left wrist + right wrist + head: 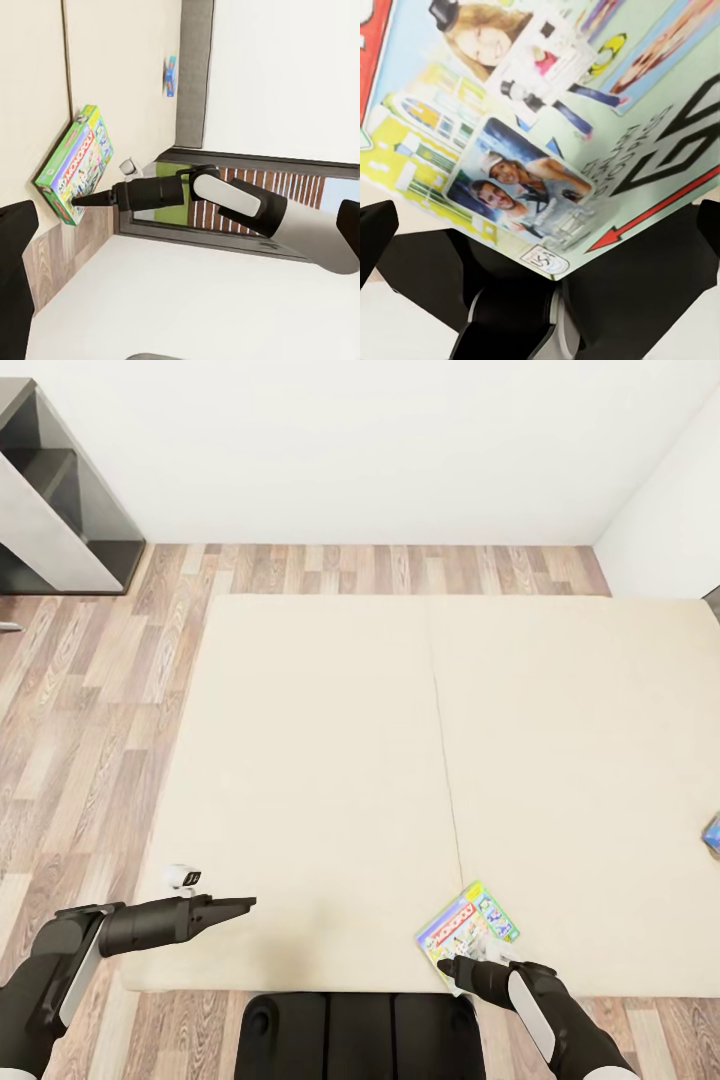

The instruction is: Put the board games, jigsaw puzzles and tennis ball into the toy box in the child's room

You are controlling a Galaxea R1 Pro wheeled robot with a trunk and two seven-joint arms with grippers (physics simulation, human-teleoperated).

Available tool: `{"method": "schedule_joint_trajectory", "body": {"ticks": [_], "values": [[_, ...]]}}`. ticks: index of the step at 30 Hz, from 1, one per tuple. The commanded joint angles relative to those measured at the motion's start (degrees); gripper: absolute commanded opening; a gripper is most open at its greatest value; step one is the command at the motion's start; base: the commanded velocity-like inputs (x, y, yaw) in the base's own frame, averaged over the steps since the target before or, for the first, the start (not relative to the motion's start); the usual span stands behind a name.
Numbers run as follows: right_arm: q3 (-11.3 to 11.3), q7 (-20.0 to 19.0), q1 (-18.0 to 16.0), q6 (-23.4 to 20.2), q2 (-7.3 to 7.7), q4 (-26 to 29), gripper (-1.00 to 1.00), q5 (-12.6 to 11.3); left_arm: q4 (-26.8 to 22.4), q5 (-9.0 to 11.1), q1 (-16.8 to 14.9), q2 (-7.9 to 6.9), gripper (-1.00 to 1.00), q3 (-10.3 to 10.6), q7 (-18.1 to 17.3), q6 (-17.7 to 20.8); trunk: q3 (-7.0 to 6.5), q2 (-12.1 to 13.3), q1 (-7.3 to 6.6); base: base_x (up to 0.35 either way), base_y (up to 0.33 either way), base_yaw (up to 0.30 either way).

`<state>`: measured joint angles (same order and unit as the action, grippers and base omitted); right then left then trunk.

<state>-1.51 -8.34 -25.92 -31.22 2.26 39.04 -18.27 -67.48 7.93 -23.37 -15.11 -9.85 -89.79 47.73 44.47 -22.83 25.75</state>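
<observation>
Far left, a dark shelf unit (60, 500) stands against the wall on the wood floor (90, 690); nothing of the task there. Coming across, the left gripper (235, 906) hangs just over the near-left edge of the bed (330, 760), pointing toward the right side; its fingers are spread wide open and hold nothing. Now the middle: bare cream mattress, one seam running away from the robot. Then the action; the board game (466, 932), a green Monopoly box, lies flat near the bed's front edge, its long axis on a diagonal, near corner pointing at the robot's right side, far corner angling away toward the far right. The right gripper (452, 967) is right at that near corner; in the left wrist view its tips (79, 200) meet the box (75, 165) edge-on; whether they are clamped on it or just touching, I cannot tell. So the right arm is plainly the nearer one; the box lies straight ahead of its fingers. Far right, a second blue box (712, 834) peeks in at the bed's edge, well apart.
</observation>
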Motion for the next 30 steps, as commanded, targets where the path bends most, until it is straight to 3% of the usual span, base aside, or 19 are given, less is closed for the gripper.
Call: {"method": "schedule_joint_trajectory", "body": {"ticks": [1,14,30], "values": [[-0.16,-0.22,0.00,-0.33,0.00,0.07,1.00,-0.03,-0.02,-0.02,-0.01,-0.01,1.00,0.01,-0.21,0.61,0.07,-0.09,0.03,0.000,0.000,0.000],[-0.16,-0.58,0.04,-0.41,0.02,0.07,1.00,-0.10,-0.02,-0.02,-0.01,-0.02,1.00,0.01,-0.21,0.61,0.11,-0.09,0.03,0.000,0.000,0.000],[-0.16,-4.65,0.08,0.77,0.10,0.07,1.00,-0.07,-0.02,-0.02,-0.01,-0.02,1.00,0.01,-0.21,0.61,0.11,-0.09,0.03,0.000,0.000,0.000]]}}
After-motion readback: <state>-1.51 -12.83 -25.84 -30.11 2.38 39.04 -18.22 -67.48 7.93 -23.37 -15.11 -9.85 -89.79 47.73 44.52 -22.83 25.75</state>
